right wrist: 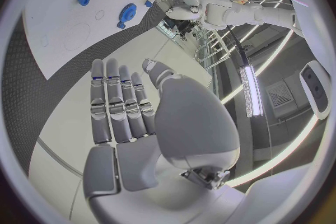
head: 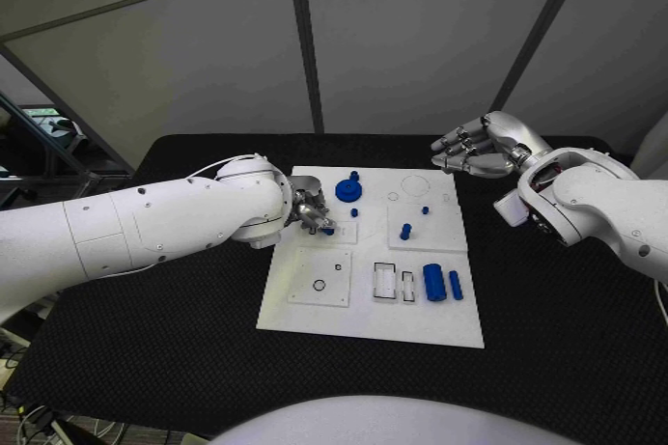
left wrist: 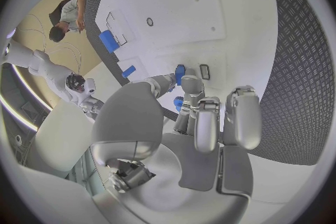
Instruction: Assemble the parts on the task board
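Left hand (head: 312, 217) is over the task board (head: 374, 315) near its left edge, fingers pinching a small blue part (left wrist: 180, 74) well above the board surface. Long axis of the part: can't tell. Right hand (head: 475, 146) hovers off the board's far right corner, fingers loosely extended, holding nothing. Blue cylinder (head: 433, 281) lies on the near right section, well away from both. Left hand is clearly the one placed to seat the part, straight down.

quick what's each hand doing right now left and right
Left hand: pinches a small blue part over the task board.
Right hand: open, holds nothing, fingers straight.
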Motion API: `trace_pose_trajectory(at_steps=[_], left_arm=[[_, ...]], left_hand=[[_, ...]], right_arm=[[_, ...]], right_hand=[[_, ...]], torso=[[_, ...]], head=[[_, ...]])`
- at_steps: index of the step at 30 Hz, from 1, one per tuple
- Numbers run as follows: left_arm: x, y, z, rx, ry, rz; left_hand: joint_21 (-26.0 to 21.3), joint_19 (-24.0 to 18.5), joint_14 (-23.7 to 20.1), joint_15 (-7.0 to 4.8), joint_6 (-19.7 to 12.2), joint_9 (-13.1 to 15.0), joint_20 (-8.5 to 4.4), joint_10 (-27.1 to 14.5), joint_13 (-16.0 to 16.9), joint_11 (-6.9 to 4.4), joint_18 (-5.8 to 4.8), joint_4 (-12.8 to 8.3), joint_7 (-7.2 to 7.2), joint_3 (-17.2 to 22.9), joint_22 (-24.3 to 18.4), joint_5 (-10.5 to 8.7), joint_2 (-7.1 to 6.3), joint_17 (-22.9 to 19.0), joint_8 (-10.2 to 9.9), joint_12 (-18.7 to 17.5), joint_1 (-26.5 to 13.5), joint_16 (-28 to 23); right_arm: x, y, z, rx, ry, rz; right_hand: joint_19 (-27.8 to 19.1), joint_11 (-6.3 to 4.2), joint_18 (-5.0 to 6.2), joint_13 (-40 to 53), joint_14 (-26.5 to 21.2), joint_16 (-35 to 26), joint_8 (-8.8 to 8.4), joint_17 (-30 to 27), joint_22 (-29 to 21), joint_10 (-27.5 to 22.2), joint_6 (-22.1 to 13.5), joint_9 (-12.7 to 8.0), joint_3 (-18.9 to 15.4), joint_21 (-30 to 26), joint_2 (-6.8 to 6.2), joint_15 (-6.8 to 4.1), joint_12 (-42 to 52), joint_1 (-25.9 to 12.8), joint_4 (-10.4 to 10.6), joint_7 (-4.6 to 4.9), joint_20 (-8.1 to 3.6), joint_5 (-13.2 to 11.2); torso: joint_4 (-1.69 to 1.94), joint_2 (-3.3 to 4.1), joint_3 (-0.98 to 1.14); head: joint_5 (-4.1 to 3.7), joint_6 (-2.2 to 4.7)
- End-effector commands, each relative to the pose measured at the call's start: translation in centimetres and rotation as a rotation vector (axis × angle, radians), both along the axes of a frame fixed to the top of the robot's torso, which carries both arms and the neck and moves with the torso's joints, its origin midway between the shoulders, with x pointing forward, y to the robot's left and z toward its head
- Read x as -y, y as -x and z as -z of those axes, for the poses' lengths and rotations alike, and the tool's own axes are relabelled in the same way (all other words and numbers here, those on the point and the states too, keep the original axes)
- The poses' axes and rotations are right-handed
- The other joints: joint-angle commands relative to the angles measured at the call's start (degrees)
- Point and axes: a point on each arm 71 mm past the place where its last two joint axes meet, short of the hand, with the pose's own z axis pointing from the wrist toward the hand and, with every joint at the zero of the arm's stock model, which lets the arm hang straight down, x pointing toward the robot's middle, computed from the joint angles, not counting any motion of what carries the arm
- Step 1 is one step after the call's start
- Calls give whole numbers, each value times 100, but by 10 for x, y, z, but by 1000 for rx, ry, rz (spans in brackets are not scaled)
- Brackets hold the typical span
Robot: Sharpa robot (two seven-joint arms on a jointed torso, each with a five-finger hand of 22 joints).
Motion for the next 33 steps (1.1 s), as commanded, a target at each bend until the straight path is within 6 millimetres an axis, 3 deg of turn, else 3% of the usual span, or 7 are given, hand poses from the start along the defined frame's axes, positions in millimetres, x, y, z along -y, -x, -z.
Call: trace_pose_trajectory(at_steps=[1, 10, 21, 33], left_arm=[[0, 3, 5, -34, -34, 20], [2, 2, 5, -39, -41, 29], [0, 1, 6, -42, -45, 25], [0, -1, 6, -31, -32, 9]], left_hand=[[27, 44, 602, -45, 5, 4, 9, 29, 11, -35, -34, -885, -28, 934, 130, 37, 46, 1509, 37, 35, -7, 14], [29, 48, 602, -51, 12, 38, 6, 37, 3, -46, -35, -868, -48, 924, 138, 45, 35, 1509, 68, 45, -113, 14], [37, 75, 602, -90, 157, 57, -29, 74, 53, -99, -44, -513, -127, 525, 187, 24, 44, 1509, 87, 155, -836, 14], [73, 120, 602, -102, 242, 53, -42, 117, 128, -113, -59, -330, -146, 353, 260, 20, 48, 1509, 86, 255, -1164, 14]], right_arm=[[-1, 0, -1, 3, 1, -12], [-2, 0, -1, 1, 1, -14], [-2, 0, -1, -2, 3, -14], [-1, 0, -1, -2, 3, -12]], right_hand=[[35, 29, 54, -9, -1, -31, -30, -6, -9, 1, 10, -5, -37, -34, -15, 41, -23, -62, -2, 32, 11, 38], [38, 29, 55, -8, -1, -35, -27, -9, -16, 1, 16, -3, -40, -44, -11, 42, -23, -69, 4, 31, 13, 40], [40, 29, 55, -8, 0, -36, -27, -11, -19, 0, 17, -3, -41, -48, -10, 42, -23, -70, 5, 31, 14, 43], [43, 28, 56, -8, 0, -39, -27, -14, -25, -1, 17, -2, -43, -57, -9, 43, -23, -73, 8, 31, 15, 55]], torso=[[2, -1, -2], [-6, 1, -3], [-3, 1, 0], [-3, 1, -1]], head=[[3, -3], [12, -11], [17, -26], [8, -28]])
